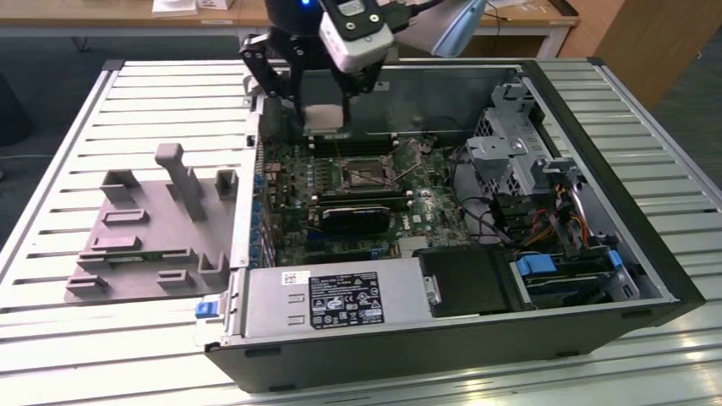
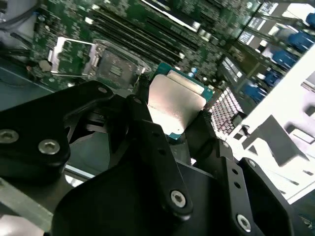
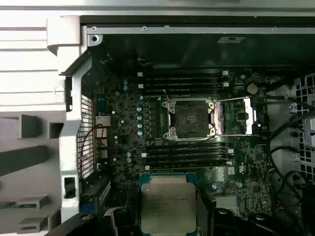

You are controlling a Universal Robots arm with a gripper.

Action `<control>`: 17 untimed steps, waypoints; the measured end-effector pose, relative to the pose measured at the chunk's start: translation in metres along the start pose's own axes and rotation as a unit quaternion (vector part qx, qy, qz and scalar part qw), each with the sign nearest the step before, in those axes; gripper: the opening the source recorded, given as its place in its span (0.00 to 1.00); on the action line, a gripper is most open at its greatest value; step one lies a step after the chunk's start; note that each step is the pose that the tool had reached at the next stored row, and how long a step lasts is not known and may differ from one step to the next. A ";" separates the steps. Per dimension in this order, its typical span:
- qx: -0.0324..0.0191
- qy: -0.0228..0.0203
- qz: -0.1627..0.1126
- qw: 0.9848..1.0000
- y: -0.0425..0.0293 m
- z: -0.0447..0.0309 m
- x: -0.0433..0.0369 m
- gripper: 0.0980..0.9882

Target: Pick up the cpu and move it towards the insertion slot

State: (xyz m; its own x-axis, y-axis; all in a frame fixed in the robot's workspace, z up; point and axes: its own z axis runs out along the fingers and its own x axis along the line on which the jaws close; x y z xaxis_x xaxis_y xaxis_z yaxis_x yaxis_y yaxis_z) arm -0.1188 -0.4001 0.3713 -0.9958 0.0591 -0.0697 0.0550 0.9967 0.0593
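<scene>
Open case on slatted worktop, motherboard inside with bare open socket, pincer clamped on cpu above board, print too faint to read

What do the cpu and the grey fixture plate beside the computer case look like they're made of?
The cpu, held in the gripper: a matte silvery lid, likely metal, on a green board edge. The fixture plate: uniform dull grey with blocky moulded shapes, probably plastic.

No legible text or labels.
</scene>
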 end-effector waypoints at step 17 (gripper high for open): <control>0.000 0.007 0.000 1.000 0.0097 0.0097 -0.0622 0.50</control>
State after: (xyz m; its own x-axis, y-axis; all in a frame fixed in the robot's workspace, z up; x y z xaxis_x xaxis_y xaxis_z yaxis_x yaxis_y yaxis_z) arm -0.0556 -0.3936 0.3666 -0.9967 0.0591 -0.0549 0.0559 0.9967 0.0585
